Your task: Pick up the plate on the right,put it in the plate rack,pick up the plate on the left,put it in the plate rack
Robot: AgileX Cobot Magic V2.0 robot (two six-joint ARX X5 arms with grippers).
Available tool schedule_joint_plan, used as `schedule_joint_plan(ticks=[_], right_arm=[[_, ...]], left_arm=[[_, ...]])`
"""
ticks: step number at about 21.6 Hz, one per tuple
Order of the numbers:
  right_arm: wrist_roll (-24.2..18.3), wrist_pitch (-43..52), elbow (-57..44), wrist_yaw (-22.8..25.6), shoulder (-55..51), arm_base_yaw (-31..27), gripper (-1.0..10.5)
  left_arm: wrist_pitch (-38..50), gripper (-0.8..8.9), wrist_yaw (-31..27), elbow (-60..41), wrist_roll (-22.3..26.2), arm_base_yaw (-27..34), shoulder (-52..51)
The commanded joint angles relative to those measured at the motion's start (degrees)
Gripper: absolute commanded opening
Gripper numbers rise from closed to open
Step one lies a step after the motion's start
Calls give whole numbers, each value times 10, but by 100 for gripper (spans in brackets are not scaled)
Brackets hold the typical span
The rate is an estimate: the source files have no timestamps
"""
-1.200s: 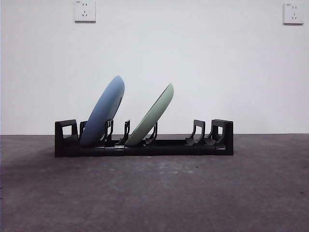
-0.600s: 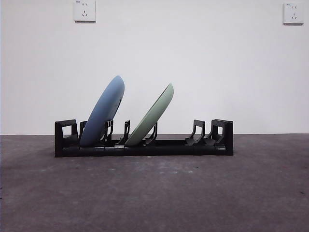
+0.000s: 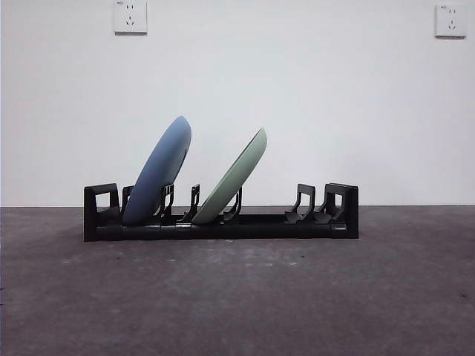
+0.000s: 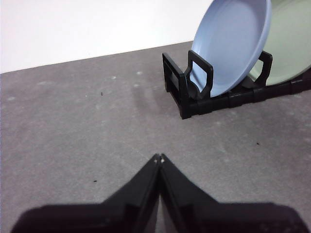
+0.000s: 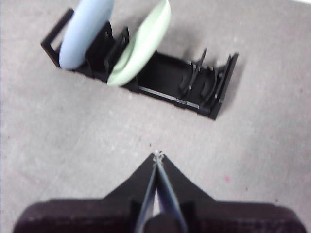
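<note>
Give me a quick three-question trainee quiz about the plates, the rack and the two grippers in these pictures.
1. True or false: both plates stand in the rack.
2. Which plate sits nearer the rack's left end in the front view? A) the blue plate B) the green plate
3. Fill in: the left gripper and the right gripper both have their jaws ____ and hold nothing.

Key: 1 true. 2 A. 3 shut.
</note>
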Motion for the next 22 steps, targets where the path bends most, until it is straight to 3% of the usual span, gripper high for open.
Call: schedule_joint_plan(ticks=[1, 15, 19, 22], right_arm=[[-2, 8, -4, 1, 2, 0, 2], [-2, 8, -4, 5, 1, -2, 2], [-21, 11, -4, 17, -83, -38, 2], [-6, 48, -11, 10, -187, -109, 2]], left_arm=[[5, -3, 3, -6, -18, 2, -2], [6, -3, 3, -5, -19, 2, 6], [6, -3, 3, -5, -19, 2, 9], [6, -3, 3, -5, -19, 2, 9]])
